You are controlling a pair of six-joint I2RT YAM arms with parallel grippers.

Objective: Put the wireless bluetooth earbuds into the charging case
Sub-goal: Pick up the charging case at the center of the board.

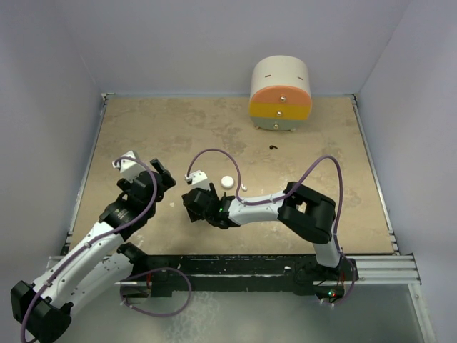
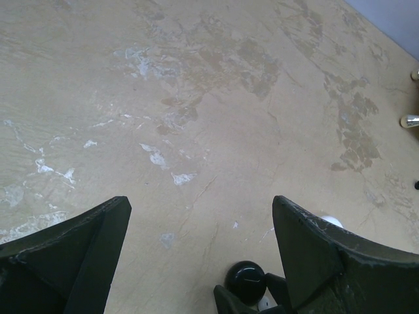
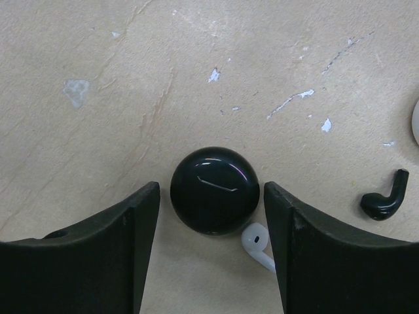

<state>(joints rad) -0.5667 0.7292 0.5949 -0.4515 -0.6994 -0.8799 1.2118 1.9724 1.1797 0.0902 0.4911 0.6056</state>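
In the right wrist view a glossy black round charging case (image 3: 215, 190), lid shut, lies on the table between the fingers of my right gripper (image 3: 211, 196). The jaws stand open, with a narrow gap on each side of the case. A white earbud (image 3: 258, 243) lies against the case beside the right finger. To the right, apart from the gripper, a black earbud (image 3: 383, 201) rests on the table. My left gripper (image 2: 201, 203) hovers wide open and holds nothing; the same black case (image 2: 245, 280) shows low in its view. From above, my right gripper (image 1: 191, 201) hides the case.
A white round case (image 1: 227, 181) lies just right of the right gripper, with a small white piece (image 1: 243, 187) next to it. A small dark piece (image 1: 274, 147) lies farther back. A rounded orange, yellow and green drawer unit (image 1: 280, 94) stands at the back wall.
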